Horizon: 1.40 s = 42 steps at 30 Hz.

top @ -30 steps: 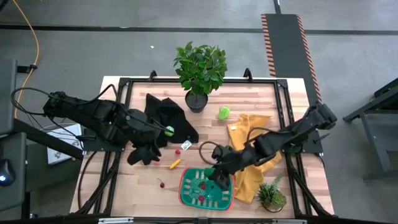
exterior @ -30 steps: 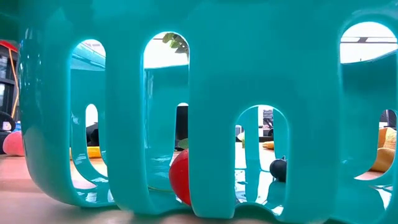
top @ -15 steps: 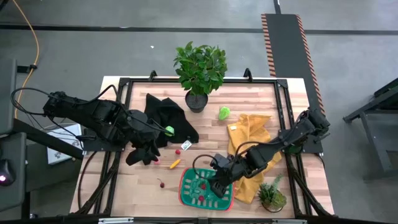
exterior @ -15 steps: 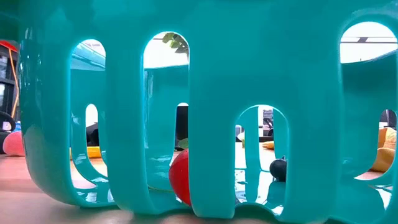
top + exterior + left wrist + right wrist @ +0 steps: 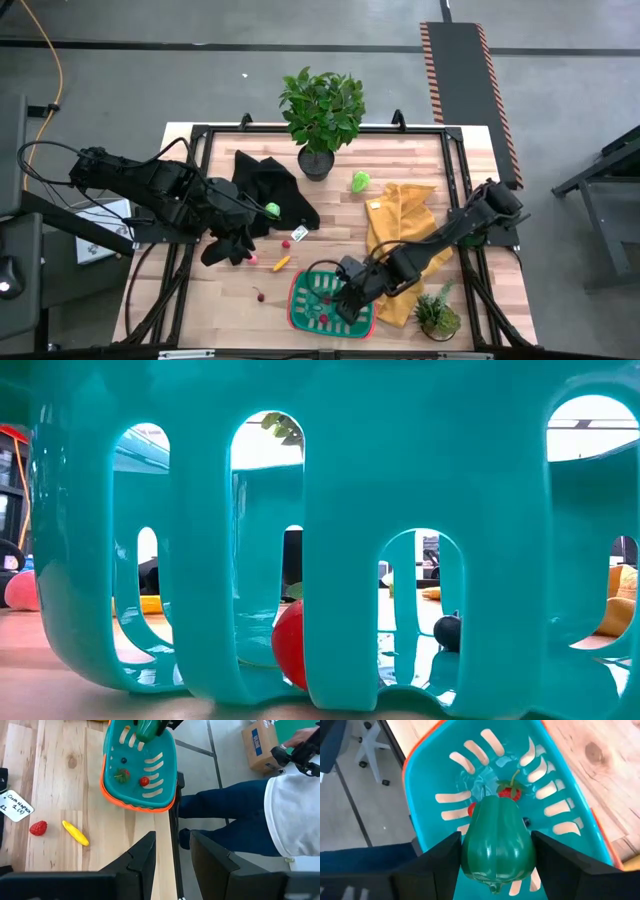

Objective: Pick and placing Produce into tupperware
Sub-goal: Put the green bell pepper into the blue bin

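Note:
The tupperware (image 5: 318, 308) is a teal slotted basket with an orange rim at the table's near edge; its wall (image 5: 330, 510) fills the low view. Inside lie a red stemmed piece (image 5: 509, 792), a small red piece (image 5: 472, 809) and a small dark bit (image 5: 526, 822). My right gripper (image 5: 350, 298) hangs over it, shut on a dark green toy pepper (image 5: 497, 840). My left gripper (image 5: 225, 250) stands open, nothing between its fingers, at the table's left. Loose produce on the wood: a yellow piece (image 5: 75, 833), a red berry (image 5: 38, 827), a lime ball (image 5: 272, 209) on black cloth. My right gripper pinches the pepper's broad body by its two opposite sides (image 5: 470, 851) between the two fingers. The fingers slant down from the table's right. The pepper is lifted clear, well above the tupperware's slotted base (image 5: 470, 797).
A yellow cloth (image 5: 400, 235) lies right of the tupperware, a small potted plant (image 5: 437, 315) at the near right corner, a larger one (image 5: 322, 110) at the far edge. A green piece (image 5: 360, 181), a black cloth (image 5: 270, 185) and a paper card (image 5: 15, 802) lie mid-table. A person (image 5: 250, 820) stands beyond the near edge.
My right gripper has come down and toward the table's near edge with the green pepper, rolling its wrist somewhat, and now hangs lower over the tupperware. The pepper stays in the hold.

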Tool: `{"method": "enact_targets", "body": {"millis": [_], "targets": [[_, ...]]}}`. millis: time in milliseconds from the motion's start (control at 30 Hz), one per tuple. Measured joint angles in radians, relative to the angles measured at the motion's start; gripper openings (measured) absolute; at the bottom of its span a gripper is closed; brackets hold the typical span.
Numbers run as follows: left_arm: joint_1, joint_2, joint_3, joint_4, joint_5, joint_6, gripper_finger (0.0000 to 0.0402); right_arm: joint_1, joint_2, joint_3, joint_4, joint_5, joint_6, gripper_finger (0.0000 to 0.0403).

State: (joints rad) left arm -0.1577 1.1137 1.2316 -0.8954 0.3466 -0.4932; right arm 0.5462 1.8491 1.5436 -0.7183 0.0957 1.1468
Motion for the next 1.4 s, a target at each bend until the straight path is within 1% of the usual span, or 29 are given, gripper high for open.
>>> {"method": "enact_targets", "body": {"millis": [133,567,1133,1400], "targets": [[0.001,0.000,0.000,0.001,-0.001,0.012,0.0111,0.000,0.020,0.000,0.012,-0.019,-0.001,0.0212],[0.000,0.000,0.000,-0.019,-0.026,0.029,0.0111,0.000,0.087,0.000,0.052,-0.025,-0.003,0.0212],[0.000,0.000,0.000,-0.022,-0.027,0.042,0.0111,0.000,0.090,0.000,0.052,-0.022,-0.051,0.0212],[0.000,0.000,0.000,-0.024,-0.027,0.044,0.0111,0.011,0.089,0.000,0.093,-0.027,-0.117,0.0212]]}}
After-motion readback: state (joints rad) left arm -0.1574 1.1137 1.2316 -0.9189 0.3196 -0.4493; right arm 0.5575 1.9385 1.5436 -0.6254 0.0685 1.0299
